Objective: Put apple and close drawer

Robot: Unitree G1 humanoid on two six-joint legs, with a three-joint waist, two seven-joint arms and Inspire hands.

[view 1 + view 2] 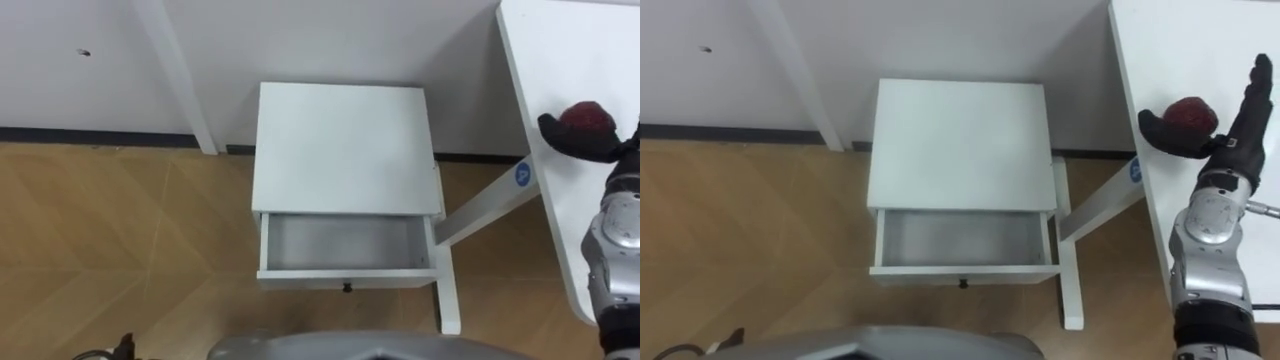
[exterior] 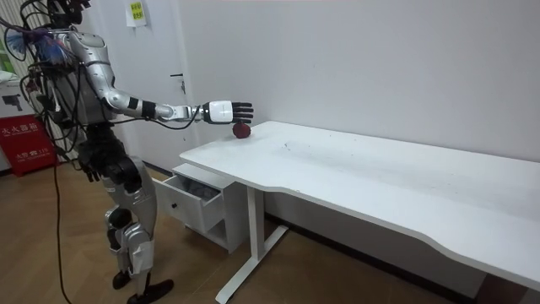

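Reaches right hand [image 1: 1232, 140], thumb and fingers spread either side of apple [image 1: 1190, 112] on table [image 1: 1200, 40] at right, likely to carry it to open, empty drawer [image 1: 965, 242] at centre.

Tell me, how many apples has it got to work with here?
1. The apple sits on the white desk near its corner, at the robot's outstretched right hand. The open drawer shows nothing inside, but its back is hidden.
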